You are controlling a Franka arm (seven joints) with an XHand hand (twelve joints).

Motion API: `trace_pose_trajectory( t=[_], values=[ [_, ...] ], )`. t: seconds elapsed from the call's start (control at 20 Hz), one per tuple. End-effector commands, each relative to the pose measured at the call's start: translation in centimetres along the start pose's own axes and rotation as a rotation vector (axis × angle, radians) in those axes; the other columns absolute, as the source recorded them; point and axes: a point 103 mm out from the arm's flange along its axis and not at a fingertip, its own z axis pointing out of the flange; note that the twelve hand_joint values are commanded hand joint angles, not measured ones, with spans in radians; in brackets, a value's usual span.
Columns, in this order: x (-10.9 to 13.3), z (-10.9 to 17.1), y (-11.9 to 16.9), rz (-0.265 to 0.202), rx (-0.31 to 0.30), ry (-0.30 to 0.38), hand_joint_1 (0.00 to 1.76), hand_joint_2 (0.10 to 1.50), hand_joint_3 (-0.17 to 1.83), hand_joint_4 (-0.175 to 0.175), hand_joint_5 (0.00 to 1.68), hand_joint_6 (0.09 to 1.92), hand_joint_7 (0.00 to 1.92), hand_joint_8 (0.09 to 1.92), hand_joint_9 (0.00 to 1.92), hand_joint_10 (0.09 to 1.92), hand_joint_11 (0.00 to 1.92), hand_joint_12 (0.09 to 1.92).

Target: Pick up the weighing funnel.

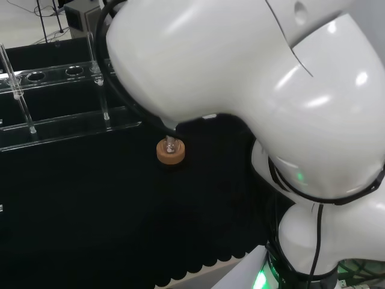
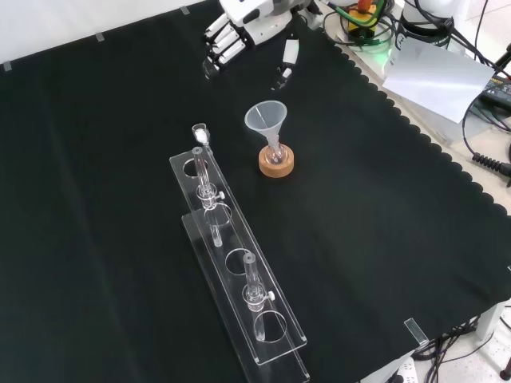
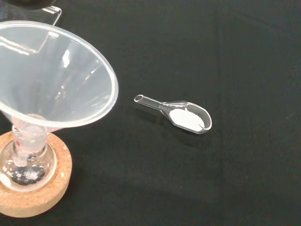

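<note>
The weighing funnel (image 3: 187,117), a small clear scoop with white powder in its bowl and a short stem, lies flat on the black cloth. In the front view the weighing funnel (image 2: 200,131) rests just beyond the far end of the clear rack, left of the big funnel. The hand (image 2: 239,28) hovers at the top of the front view, well above and behind the scoop and touching nothing. Its fingers (image 2: 219,48) hang relaxed and hold nothing, so the hand is open.
The big funnel (image 2: 266,120) stands mouth up in a small flask on a cork ring (image 2: 276,163), close to the scoop; the cork ring (image 1: 171,152) also shows under the arm. A long clear rack (image 2: 239,271) holds upright glass tubes. The rack (image 1: 60,123) stands left of the cork ring.
</note>
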Motion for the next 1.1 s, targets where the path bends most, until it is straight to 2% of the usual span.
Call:
trace_pose_trajectory(
  t=[0.05, 0.65, 1.1],
  values=[
    [-1.8, 1.4, 1.7, 0.001, 0.019, 0.051, 0.68, 0.66, 0.48, -0.092, 0.32, 0.09, 0.23, 0.71, 0.53, 0.68, 0.27, 1.37],
    [-5.9, 3.8, 6.0, 0.024, 0.048, 0.083, 0.71, 0.67, 0.51, -0.093, 0.34, 0.09, 0.27, 0.72, 0.57, 0.67, 0.29, 1.37],
    [-7.3, 8.8, 8.9, 0.008, 0.118, 0.126, 0.82, 0.66, 0.58, -0.082, 0.45, 0.09, 0.36, 0.71, 0.65, 0.63, 0.35, 1.34]
  ],
)
